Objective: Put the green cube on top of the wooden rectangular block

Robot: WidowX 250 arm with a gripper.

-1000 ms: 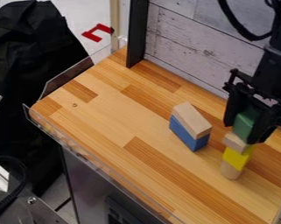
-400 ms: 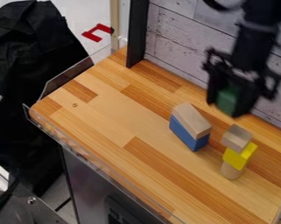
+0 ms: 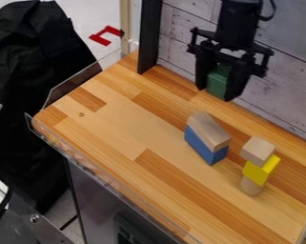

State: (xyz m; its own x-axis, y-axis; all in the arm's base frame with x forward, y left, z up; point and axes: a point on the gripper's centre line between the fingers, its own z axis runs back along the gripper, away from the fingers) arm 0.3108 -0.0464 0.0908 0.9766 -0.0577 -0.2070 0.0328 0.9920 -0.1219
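Green cube point(image 3: 218, 81): pinched between the two fingers of the black gripper point(image 3: 221, 90), upper right of frame, raised above the table point(image 3: 110, 124). Wooden rectangular block point(image 3: 209, 130): right of centre, lying flat on a blue block point(image 3: 205, 146), below the cube in frame. Second stack, lower right: plain wooden cube point(image 3: 258, 149) uppermost, yellow block point(image 3: 261, 169) under it, rounded wooden piece point(image 3: 251, 186) at base. The two stacks stand apart.

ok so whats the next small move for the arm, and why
Probably ease the gripper toward the camera until the green cube is over the wooden rectangular block, since it's gripped but hangs beyond that block, above the table's back edge.
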